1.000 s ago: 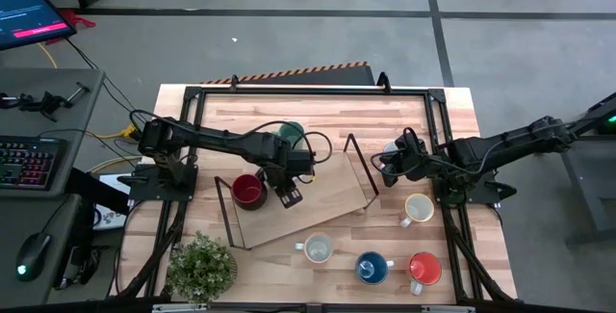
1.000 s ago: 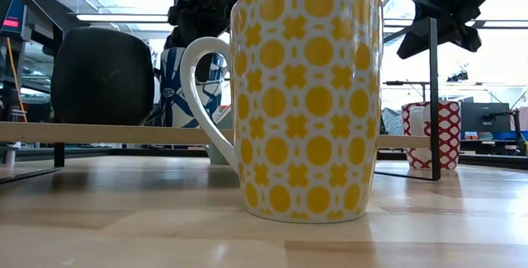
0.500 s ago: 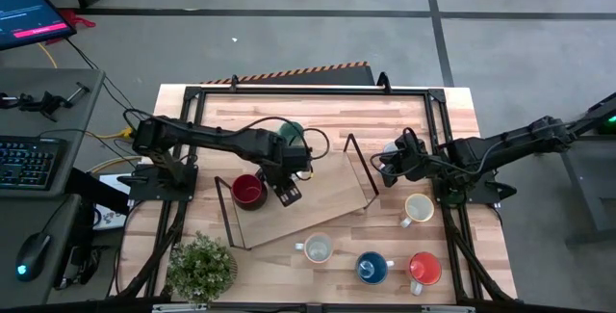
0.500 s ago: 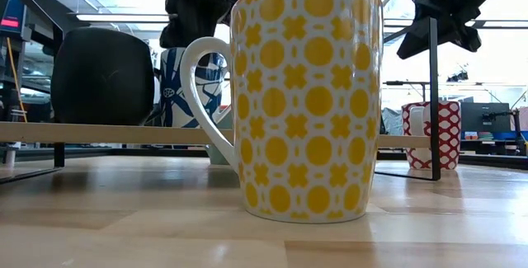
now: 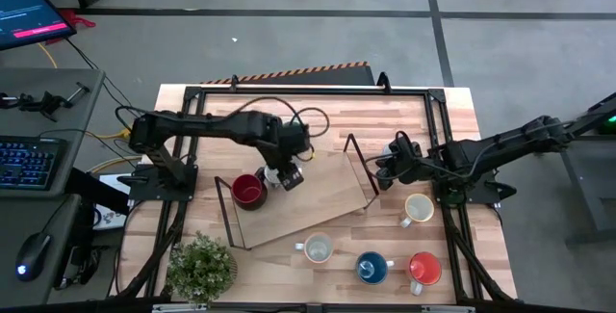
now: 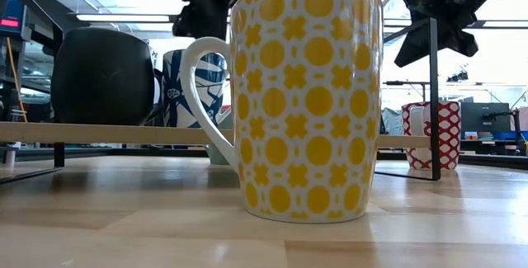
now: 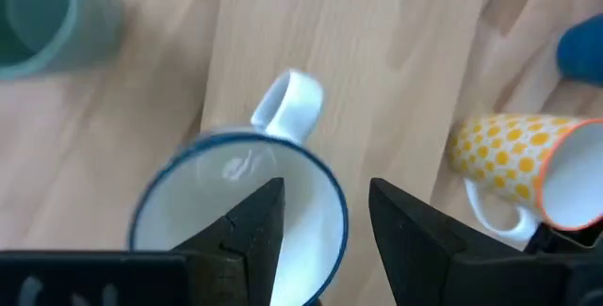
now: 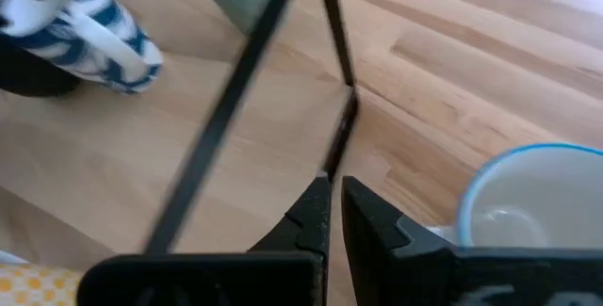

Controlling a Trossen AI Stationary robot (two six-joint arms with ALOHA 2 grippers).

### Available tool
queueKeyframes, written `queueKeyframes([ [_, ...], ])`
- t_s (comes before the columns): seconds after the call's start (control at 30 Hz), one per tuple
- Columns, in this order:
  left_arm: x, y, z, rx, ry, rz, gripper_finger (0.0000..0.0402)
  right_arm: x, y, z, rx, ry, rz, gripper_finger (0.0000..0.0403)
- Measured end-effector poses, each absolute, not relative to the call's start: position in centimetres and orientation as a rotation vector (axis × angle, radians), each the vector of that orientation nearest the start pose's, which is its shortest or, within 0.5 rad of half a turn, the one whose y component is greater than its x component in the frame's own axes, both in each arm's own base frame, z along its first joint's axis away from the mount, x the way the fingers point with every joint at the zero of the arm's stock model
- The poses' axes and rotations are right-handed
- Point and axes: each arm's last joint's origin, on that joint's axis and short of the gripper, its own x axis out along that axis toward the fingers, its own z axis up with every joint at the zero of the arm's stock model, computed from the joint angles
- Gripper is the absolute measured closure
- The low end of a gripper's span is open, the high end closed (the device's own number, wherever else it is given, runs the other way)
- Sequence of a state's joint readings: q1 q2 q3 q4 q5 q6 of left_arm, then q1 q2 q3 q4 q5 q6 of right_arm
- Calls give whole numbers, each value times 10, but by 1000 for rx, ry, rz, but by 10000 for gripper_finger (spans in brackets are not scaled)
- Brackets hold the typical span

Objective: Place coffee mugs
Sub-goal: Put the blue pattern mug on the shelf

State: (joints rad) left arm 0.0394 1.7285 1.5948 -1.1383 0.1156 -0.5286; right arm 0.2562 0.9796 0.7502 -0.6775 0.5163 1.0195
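High view: left claw (image 5: 285,172) spread, right claw (image 5: 387,171) pressed together (empty); at least six mugs (image 5: 247,190) counted.

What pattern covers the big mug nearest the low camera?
Yellow dots and crosses on white, on the mug; the low view shows it best.

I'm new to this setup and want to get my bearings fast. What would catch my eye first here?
In the low view, a yellow-patterned mug fills the middle, standing upright on the table. From above, the left gripper hovers open over a raised wooden shelf, above a blue-and-white mug, beside a dark red mug. The right gripper waits shut at the shelf's right end.
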Motion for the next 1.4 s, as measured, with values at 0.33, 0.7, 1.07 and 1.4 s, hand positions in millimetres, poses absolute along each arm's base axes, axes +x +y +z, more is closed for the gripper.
queueKeyframes([
  [0.33,338,23,356,-380,1123,305,254,177,32,260,590,583,-589,391],
  [0.7,320,49,328,-264,1311,594,254,175,31,261,592,575,-583,391],
  [1.07,319,50,291,-242,1385,605,254,175,31,261,598,585,-570,391],
  [1.4,322,45,283,-280,1370,560,254,175,32,261,601,589,-565,391],
])
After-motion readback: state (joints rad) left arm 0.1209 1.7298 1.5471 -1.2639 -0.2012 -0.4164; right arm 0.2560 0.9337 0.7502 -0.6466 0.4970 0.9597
